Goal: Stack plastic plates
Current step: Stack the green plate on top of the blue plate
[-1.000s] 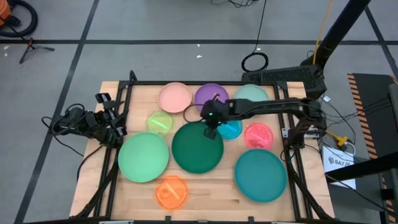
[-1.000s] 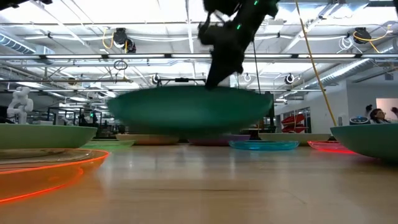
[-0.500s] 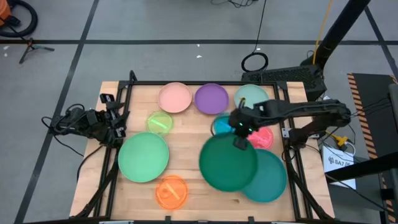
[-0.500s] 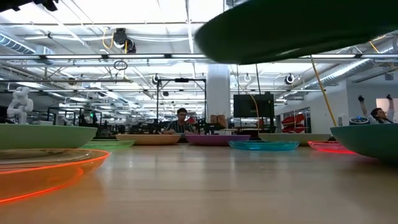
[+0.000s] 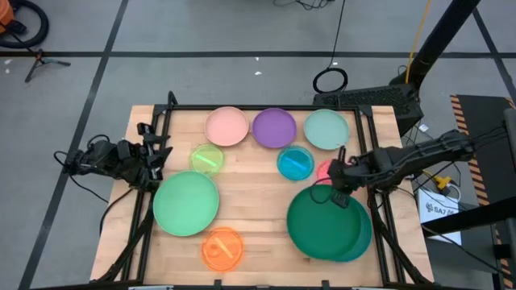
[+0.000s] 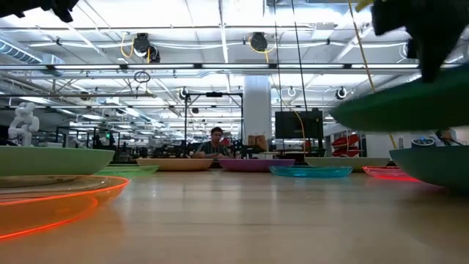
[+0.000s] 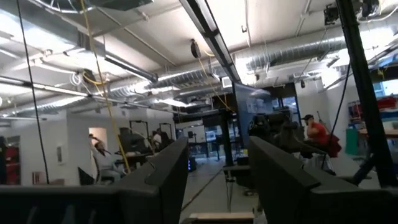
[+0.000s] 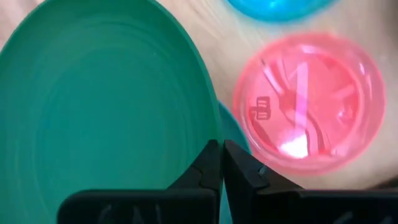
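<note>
High view first: I see the right gripper [image 5: 339,192] out over the right half of the table [image 5: 258,234], its jaws pinched shut on the far rim of the large dark green plate [image 5: 322,225]. That plate hangs from the jaws and spreads away from them toward the table's near edge. Directly under it lies the large teal plate [image 5: 367,234], of which only a crescent shows past the green plate's right side. Whether the two plates touch, I cannot tell from above.

In the right wrist view, my two closed fingers [image 8: 214,168] meet on the green plate's edge, with the small red plate [image 8: 309,102] just beyond the jaws and the small blue plate [image 8: 280,7] farther off. A sliver of teal shows between the green rim and the red plate.

In the low view, the green plate [image 6: 399,110] sits raised above the teal plate [image 6: 432,163], with a gap between them.

Well away from the right jaws, the light green plate [image 5: 186,203], the orange plate [image 5: 222,247], the yellow-green plate [image 5: 206,158], the pink plate [image 5: 226,126], the purple plate [image 5: 274,127] and the mint plate [image 5: 326,129] lie singly on the table.

The left gripper [image 5: 153,153] waits at the left table edge, jaws apart and holding nothing; the left wrist view shows its fingers [image 7: 161,180] pointing into the room.
</note>
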Controlling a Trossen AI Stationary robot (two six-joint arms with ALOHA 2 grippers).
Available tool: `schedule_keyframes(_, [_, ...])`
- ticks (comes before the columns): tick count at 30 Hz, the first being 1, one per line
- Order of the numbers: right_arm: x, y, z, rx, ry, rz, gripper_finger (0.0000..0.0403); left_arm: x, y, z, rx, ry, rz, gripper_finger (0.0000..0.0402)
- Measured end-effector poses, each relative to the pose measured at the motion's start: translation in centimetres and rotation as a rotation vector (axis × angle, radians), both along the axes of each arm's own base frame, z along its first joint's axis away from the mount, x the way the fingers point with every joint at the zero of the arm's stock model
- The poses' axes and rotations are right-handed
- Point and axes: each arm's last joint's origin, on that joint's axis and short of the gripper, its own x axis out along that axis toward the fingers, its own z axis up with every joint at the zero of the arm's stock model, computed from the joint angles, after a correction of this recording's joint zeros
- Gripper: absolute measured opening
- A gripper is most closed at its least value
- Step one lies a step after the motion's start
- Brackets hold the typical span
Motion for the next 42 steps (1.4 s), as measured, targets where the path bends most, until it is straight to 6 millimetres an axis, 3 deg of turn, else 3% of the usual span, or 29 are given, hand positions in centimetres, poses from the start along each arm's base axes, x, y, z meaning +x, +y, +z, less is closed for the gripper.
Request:
schedule_keyframes(8, [-2.1, -0.1, -2.3, 0.019, 0.011, -0.039, 0.0006, 0.1, 0.0, -0.2, -0.03, 0.013, -0.018, 0.0173])
schedule_keyframes(27, [-3.0, -0.2, -2.6, 0.016, 0.095, -0.131, 0.0068, 0.1, 0.0, -0.3, -0.066, 0.017, -0.038, 0.0173])
schedule_keyframes(32, [-2.0, 0.2, -2.3, 0.096, 0.0, -0.2, 0.0068, 0.1, 0.0, -0.3, -0.067, 0.017, -0.039, 0.0173])
schedule_keyframes(36, [0.2, 1.0, -2.2, 0.124, -0.159, -0.187, 0.0059, 0.1, 0.0, -0.3, -0.073, 0.016, -0.042, 0.0173])
schedule_keyframes(39, [1.8, 1.9, -2.9, 0.091, -0.198, -0.15, 0.0048, 0.1, 0.0, -0.3, -0.079, 0.015, -0.045, 0.0173])
schedule_keyframes(42, [3.2, 3.0, -4.6, 0.09, -0.129, -0.097, 0.0036, 0.1, 0.0, -0.3, -0.083, 0.015, -0.047, 0.0173])
